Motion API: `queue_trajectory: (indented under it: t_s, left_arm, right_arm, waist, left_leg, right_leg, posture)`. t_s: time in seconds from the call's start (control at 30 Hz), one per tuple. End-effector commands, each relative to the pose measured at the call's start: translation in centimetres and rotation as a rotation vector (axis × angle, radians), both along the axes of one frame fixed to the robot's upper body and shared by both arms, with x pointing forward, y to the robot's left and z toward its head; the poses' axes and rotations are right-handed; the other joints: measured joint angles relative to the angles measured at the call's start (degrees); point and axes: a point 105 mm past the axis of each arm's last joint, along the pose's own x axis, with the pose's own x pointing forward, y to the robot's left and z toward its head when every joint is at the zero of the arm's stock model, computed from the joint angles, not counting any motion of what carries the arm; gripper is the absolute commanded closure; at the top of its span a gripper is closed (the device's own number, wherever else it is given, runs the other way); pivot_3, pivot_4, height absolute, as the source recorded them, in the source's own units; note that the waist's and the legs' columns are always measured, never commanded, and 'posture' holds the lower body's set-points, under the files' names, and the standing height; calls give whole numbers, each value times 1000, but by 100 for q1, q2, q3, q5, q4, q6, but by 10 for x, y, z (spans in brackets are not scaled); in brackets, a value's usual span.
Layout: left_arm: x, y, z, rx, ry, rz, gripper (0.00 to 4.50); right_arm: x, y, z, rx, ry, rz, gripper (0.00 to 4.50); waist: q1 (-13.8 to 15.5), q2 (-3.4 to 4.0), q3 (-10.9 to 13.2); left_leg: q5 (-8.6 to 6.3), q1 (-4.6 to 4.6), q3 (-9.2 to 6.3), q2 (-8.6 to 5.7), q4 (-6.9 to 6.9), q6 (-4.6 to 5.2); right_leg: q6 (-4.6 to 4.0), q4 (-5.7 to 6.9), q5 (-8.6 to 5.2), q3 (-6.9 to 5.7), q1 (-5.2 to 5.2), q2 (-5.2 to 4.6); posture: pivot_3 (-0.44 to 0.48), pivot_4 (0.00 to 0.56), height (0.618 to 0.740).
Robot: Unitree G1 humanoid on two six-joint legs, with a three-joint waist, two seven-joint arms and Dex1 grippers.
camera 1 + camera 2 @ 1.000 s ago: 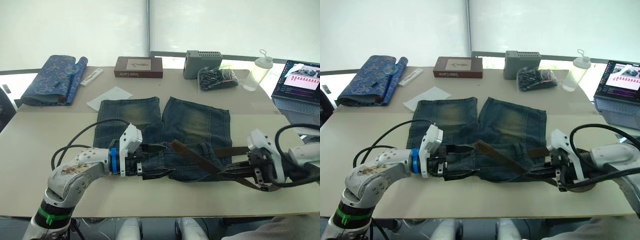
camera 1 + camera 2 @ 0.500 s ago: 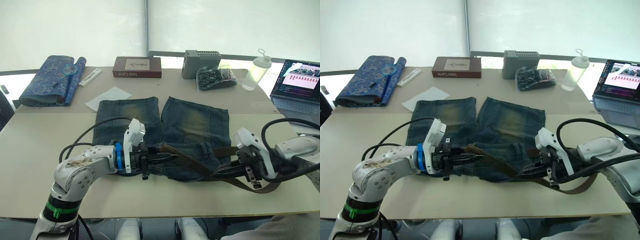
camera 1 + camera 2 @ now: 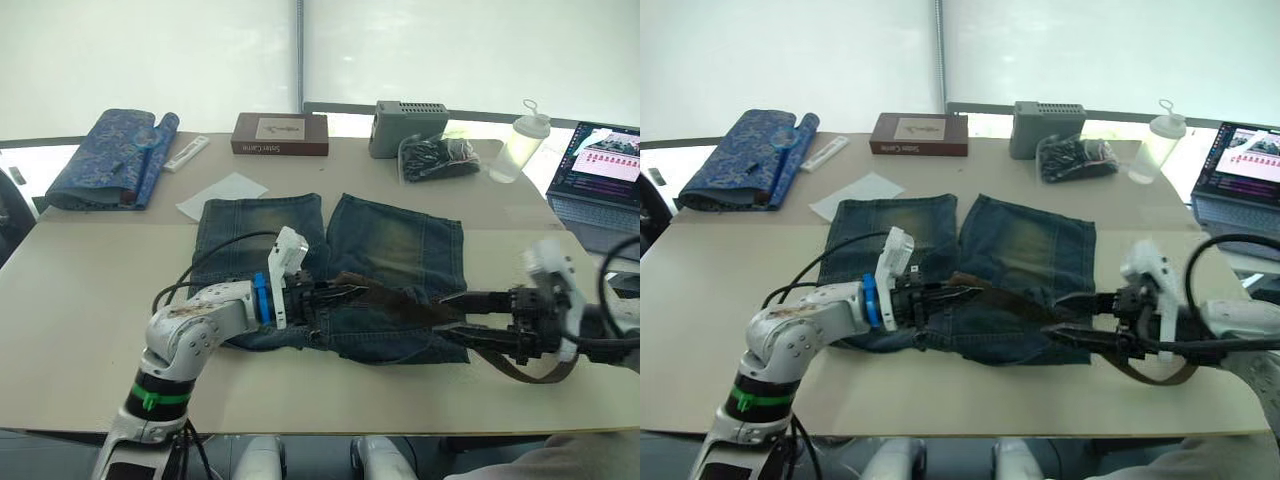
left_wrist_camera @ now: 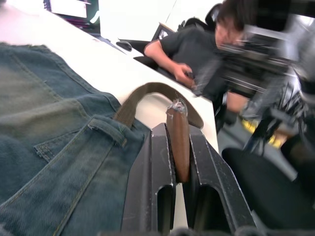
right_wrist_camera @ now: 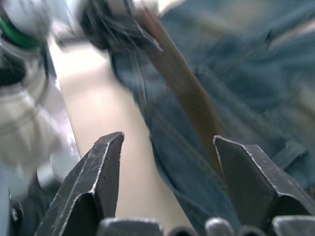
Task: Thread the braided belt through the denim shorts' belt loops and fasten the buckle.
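The denim shorts (image 3: 330, 270) are laid flat at frame centre, with the braided belt (image 3: 400, 305) run across the waistband toward lower right. The belt's tip is pinched by the left gripper (image 4: 179, 162); the right gripper (image 5: 167, 147) is spread wide, empty. Lettering on the brown box (image 3: 280, 133) at upper centre reads 'Sister Carrie'.
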Motion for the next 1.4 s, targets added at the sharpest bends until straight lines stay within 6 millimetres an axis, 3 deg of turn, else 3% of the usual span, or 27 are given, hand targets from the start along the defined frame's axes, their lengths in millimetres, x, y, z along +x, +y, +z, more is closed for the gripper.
queue_trajectory:
  t_s: [0.03, 0.13, 0.23, 0.57, 1.0, 1.2, 1.4]
  left_arm:
    - [10, -10, 16, -98, 69, 2, 4500]
    - [13, -17, 23, -159, 143, -21, 4500]
    - [6, -12, 30, -213, 226, -94, 4500]
    - [-7, 3, 29, -172, 263, -156, 4500]
    - [-4, 12, 32, -196, 271, -94, 4500]
    - [-3, 14, 35, -231, 283, -78, 4500]
    - [2, 16, 48, -339, 335, -80, 4500]
  right_arm:
    - [-10, 24, 0, 87, -25, -41, 1421]
    - [-4, 36, -18, 109, -10, -142, 1421]
    - [17, 39, -30, 213, 2, -312, 1421]
    - [20, 64, -3, 578, 68, -266, 1421]
    - [19, 63, 5, 649, 114, -211, 1421]
    - [20, 67, 3, 641, 126, -196, 3249]
    - [14, 88, -13, 547, 135, -152, 3249]
  waist:
    - [-15, -1, 0]
    - [-56, -1, 0]
    - [-116, 3, -2]
    - [-92, 7, -3]
    - [-100, 7, -3]
    - [-96, 7, -3]
    - [-97, 6, -3]
  left_leg:
    - [0, 1, -4, 1, 0, 0]
    - [1, 1, -6, -3, 0, 1]
    - [1, 0, -6, -4, 0, 1]
    - [1, -3, -8, -6, -2, 1]
    - [1, -4, -9, -4, -2, 1]
    - [1, -5, -8, -4, -2, 1]
    - [1, -5, -8, -4, -2, 1]
  right_leg:
    - [-1, 1, 0, -2, 2, 2]
    - [-2, 1, -1, -1, 2, 1]
    - [-2, 0, -1, 3, -2, 1]
    - [-16, -2, -9, 3, -2, -1]
    - [-30, -3, -16, 2, -4, 1]
    - [-32, -5, -17, 3, -4, 0]
    - [-31, -6, -16, 3, -5, 0]
  posture:
    - [0, 150, 718]
    - [0, 150, 718]
    - [0, 150, 718]
    - [0, 150, 718]
    - [0, 150, 718]
    - [0, 150, 718]
    - [0, 150, 718]
